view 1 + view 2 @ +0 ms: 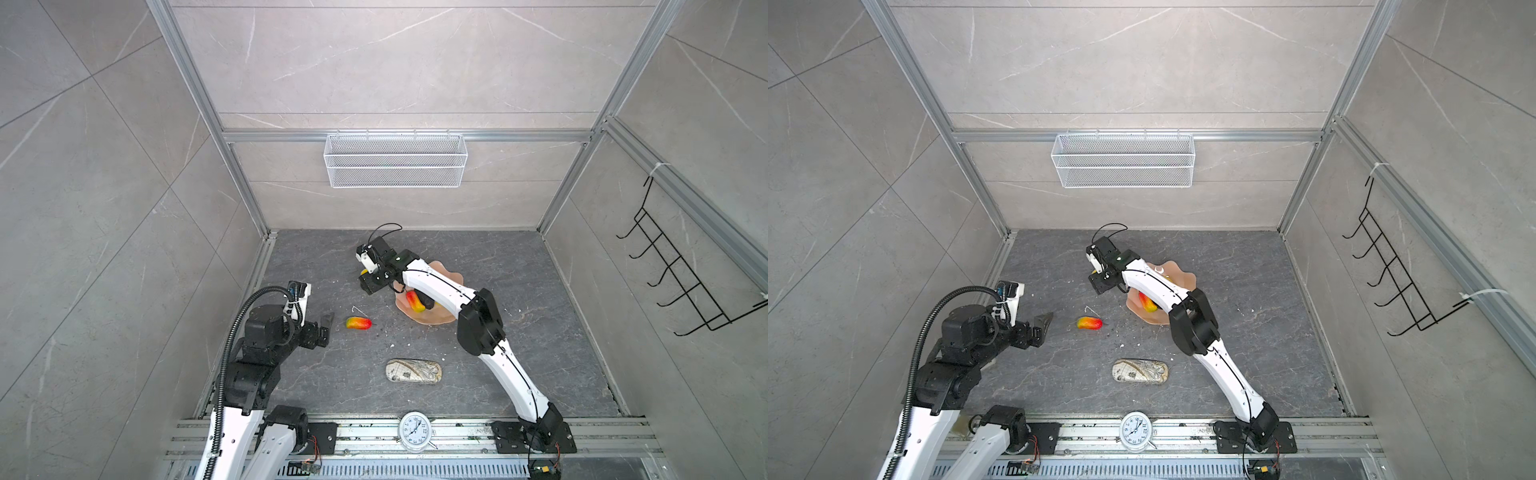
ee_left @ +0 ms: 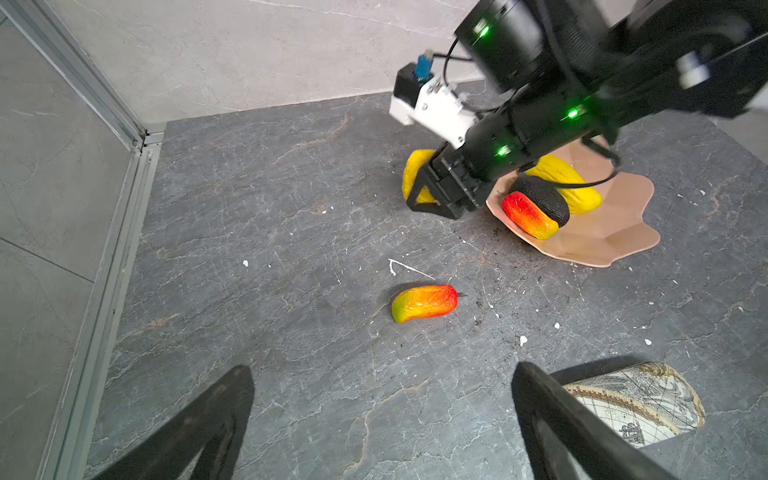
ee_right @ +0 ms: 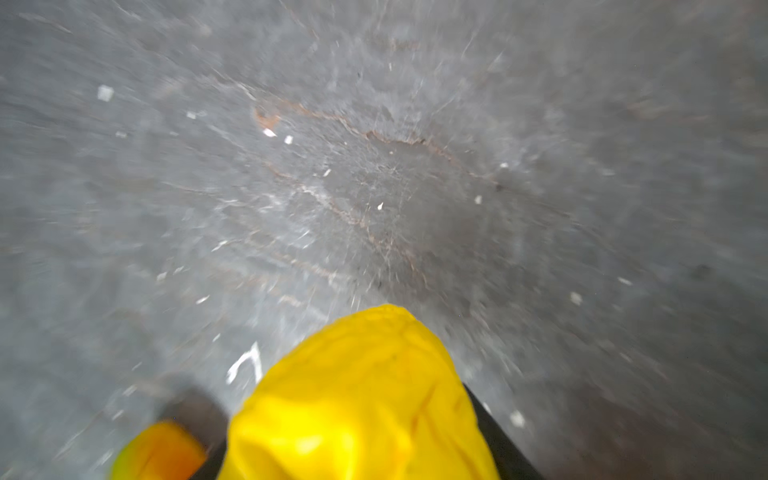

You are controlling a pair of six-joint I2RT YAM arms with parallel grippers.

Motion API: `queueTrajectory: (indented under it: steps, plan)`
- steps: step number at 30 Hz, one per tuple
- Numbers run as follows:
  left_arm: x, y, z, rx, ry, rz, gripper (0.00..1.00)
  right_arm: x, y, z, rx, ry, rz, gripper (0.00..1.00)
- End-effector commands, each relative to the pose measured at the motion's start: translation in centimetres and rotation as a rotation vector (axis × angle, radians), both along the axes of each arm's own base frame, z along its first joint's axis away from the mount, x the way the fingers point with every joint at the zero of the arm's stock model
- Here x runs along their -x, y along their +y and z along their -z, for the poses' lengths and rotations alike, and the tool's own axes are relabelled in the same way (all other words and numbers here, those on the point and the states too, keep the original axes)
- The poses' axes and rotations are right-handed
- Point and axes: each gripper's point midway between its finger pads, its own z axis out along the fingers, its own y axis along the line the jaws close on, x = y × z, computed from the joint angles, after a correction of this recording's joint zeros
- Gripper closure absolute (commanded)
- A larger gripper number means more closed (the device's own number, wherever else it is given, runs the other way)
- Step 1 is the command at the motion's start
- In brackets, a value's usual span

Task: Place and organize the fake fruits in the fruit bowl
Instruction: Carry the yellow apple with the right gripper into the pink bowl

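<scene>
Clamping the right tool [image 2: 430, 208] on a bumpy yellow fruit [image 2: 413, 170], at ten o'clock just off the pink bowl [image 2: 615, 237]. Spotting three fruits in that bowl: a long yellow fruit [image 2: 577, 195], a black fruit [image 2: 548, 199] and a mango [image 2: 528, 216] touching it. Spotting a second mango [image 2: 424, 303] on the bench [image 2: 249, 208], at eight o'clock from the bowl in both top views. Holding the left tool [image 2: 384, 370] wide, at nine o'clock from that mango.
</scene>
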Motion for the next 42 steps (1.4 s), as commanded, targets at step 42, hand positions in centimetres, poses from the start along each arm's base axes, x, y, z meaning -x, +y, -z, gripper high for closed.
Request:
queueTrajectory:
  steps: [42]
  plan:
    - [-0.4,-0.4,-0.8,-0.001,-0.030,0.028,0.00,10.6,-20.2,1.1,0.198,0.116,0.188,0.55]
